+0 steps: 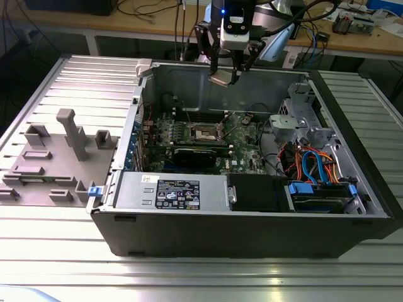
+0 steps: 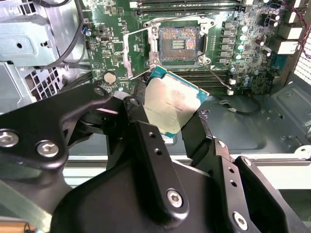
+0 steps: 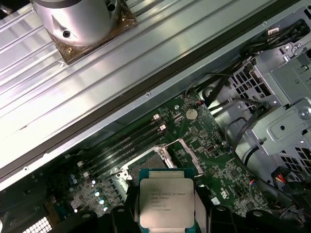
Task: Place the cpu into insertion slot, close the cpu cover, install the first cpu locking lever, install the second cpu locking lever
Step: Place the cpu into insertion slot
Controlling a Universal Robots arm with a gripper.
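Note:
My gripper [image 1: 225,70] hangs over the open computer case, shut on the cpu [image 1: 223,78], a small square chip with a silver-grey top. In the second wrist view the cpu [image 2: 172,104] [image 3: 166,201] sits tilted between the black fingers [image 2: 146,141], well above the motherboard. Below it the insertion slot [image 2: 179,42] [image 1: 205,132] lies uncovered, dark-centred with a metal rim. The cpu cover [image 2: 136,53], a thin silvery frame, stands swung open at one side of the slot. In the first wrist view the chip hides part of the slot [image 3: 158,156].
A long black expansion card [image 1: 198,154] lies beside the slot, with memory slots [image 2: 189,5] on its other side. A drive cage [image 1: 302,116] and orange and blue cables [image 1: 315,167] fill the exterior view's right. A grey fixture [image 1: 63,151] sits outside on the left.

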